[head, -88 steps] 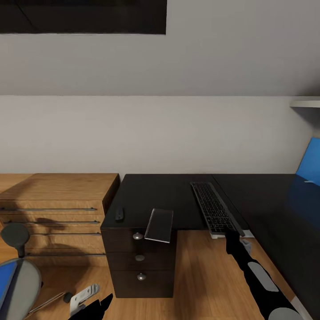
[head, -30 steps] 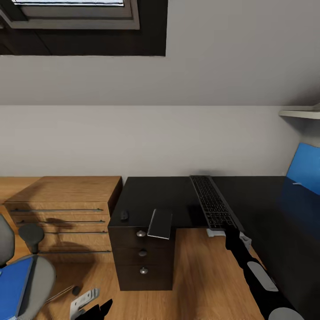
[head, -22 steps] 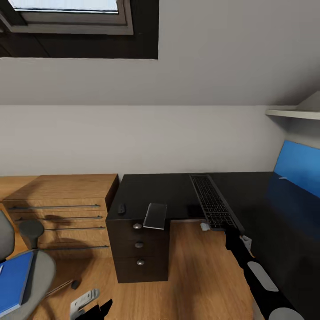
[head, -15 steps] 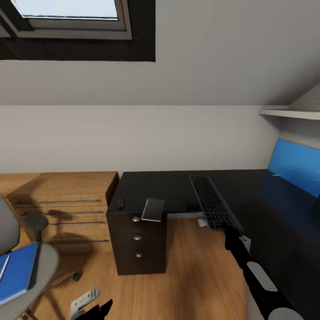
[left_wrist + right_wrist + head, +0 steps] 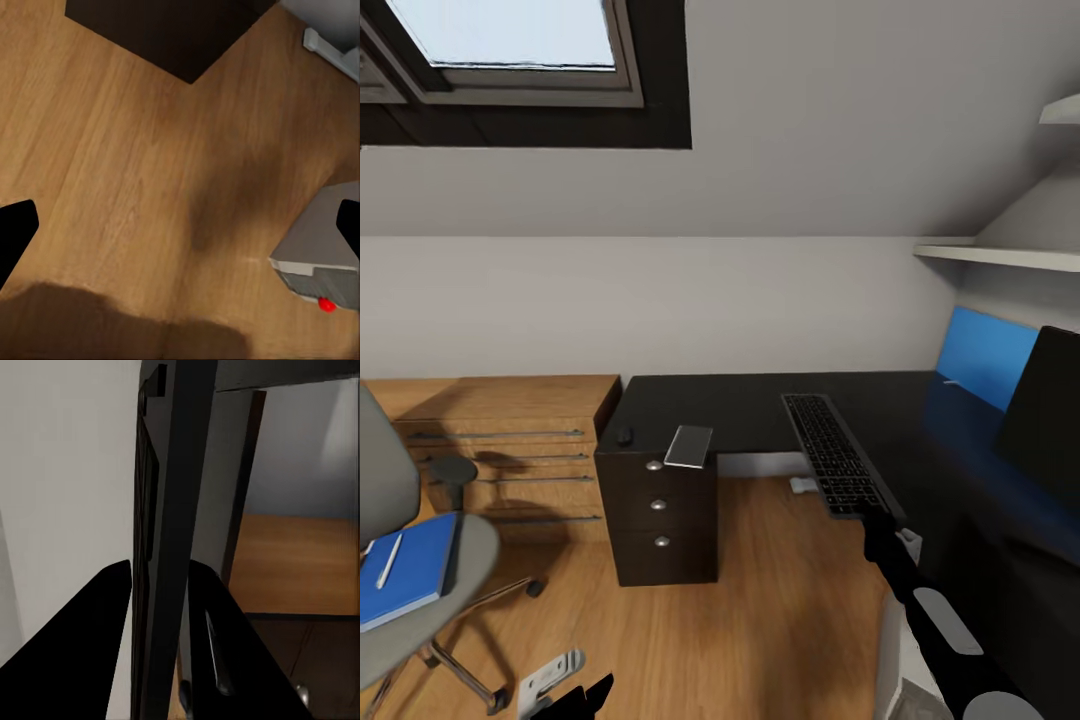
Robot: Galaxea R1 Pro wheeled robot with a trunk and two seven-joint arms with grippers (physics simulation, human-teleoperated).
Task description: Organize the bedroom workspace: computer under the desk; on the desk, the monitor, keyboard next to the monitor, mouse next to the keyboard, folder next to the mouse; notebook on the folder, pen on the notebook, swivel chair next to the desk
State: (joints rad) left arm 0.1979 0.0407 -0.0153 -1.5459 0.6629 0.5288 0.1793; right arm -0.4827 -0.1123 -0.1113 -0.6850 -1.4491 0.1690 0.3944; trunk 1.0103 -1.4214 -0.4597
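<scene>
Your right gripper [image 5: 159, 607] is clamped on the near end of the keyboard [image 5: 832, 453], with one black finger on each side of the slim slab in the right wrist view. The keyboard lies lengthwise over the desk [image 5: 760, 405], its far end above the glossy black top and its near end jutting past the desk edge toward you; whether it rests on the top or is lifted clear of it cannot be told. At the desk's left end, above the three-drawer unit [image 5: 658, 510], the notebook [image 5: 689, 446] lies tilted across the front edge, and the mouse [image 5: 625, 436] sits just beside it near the left corner. On the desk's right wing the monitor [image 5: 1045, 415] stands with its black screen showing, in front of a blue panel [image 5: 985, 358]. A light wooden dresser [image 5: 500, 440] stands against the desk's left side. The swivel chair [image 5: 410, 570] is well apart from the desk, further left, and carries the folder [image 5: 410, 575] flat on its seat with the pen [image 5: 389, 560] lying on top of it. Your left gripper [image 5: 180, 225] hangs released over the wood floor [image 5: 135, 165], its fingers wide apart, near a small grey device [image 5: 319, 247] with a red dot.
</scene>
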